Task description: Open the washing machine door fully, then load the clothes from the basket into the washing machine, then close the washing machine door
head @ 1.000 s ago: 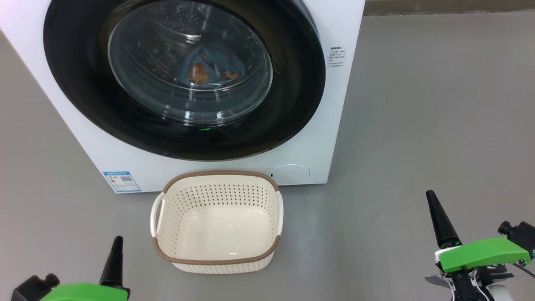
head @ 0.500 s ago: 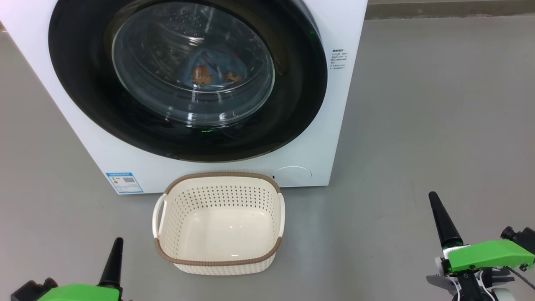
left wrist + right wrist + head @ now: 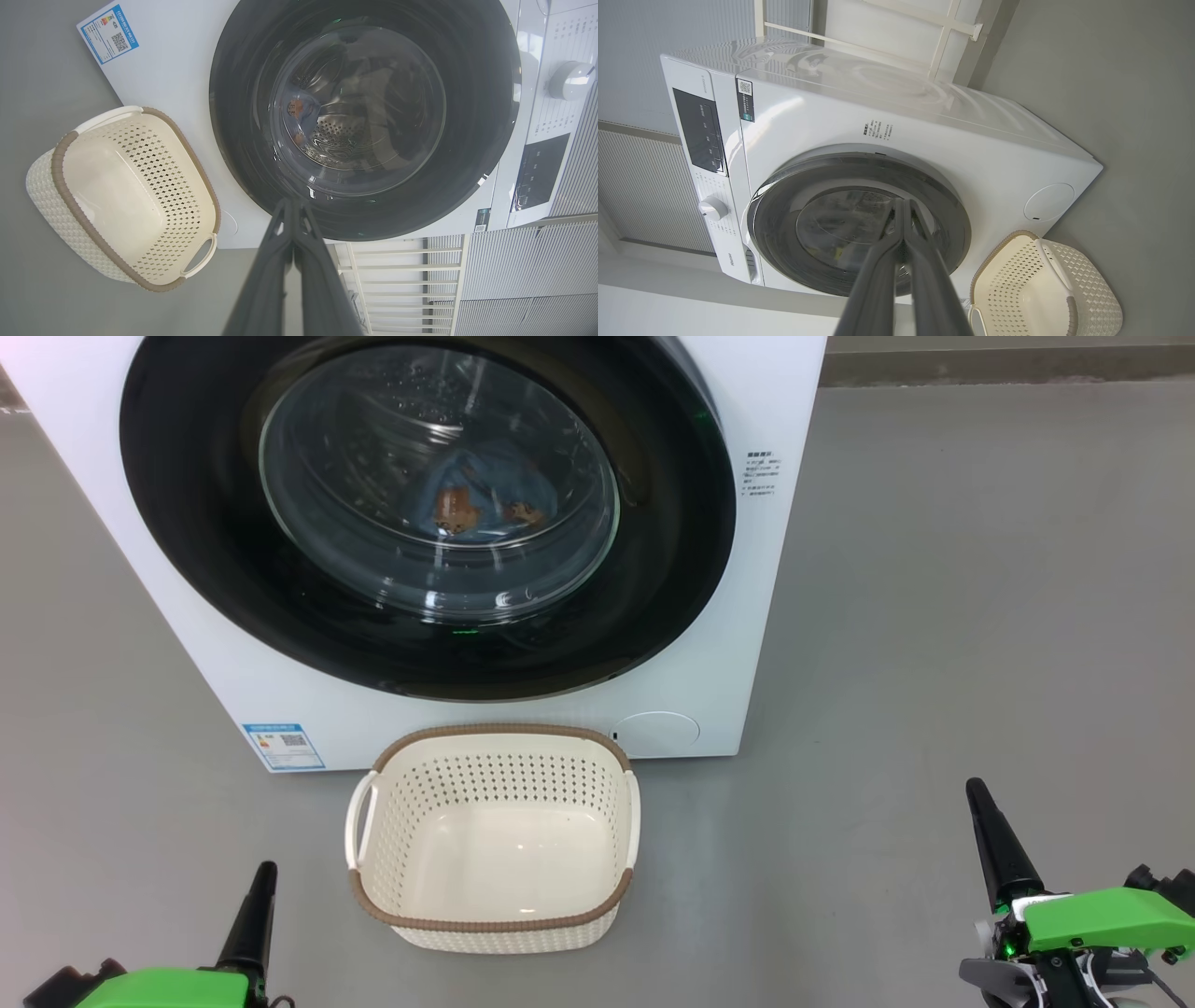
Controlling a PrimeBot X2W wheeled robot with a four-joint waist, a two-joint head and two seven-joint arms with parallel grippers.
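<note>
Hanging low at the two sides of the head view, the left gripper (image 3: 264,873) and the right gripper (image 3: 977,791) are both pinched narrow and hold nothing. In each wrist view the two dark fingers (image 3: 266,289) (image 3: 878,289) meet at their tips.

Ahead of the left gripper and a little to its right sits the basket (image 3: 485,925), upright on the grey floor (image 3: 934,663), its smooth cream bottom in plain sight. It lies between the two grippers, nearer the left one and well apart from the right.

Beyond the basket, straight past the left gripper's fingertips, stands the washing machine (image 3: 775,616), with the basket's far rim just beside its white front. The washing machine door (image 3: 653,569) lies shut and flush against that front.

Through its glass window (image 3: 373,551), the clothes (image 3: 485,495) lie inside the drum. Reflections blur them, but they seem to be light blue cloth with orange patches.

Low on the front, the blue label (image 3: 284,747) is ahead of the left gripper. The round cap (image 3: 656,732) is just past the basket's right far corner.
</note>
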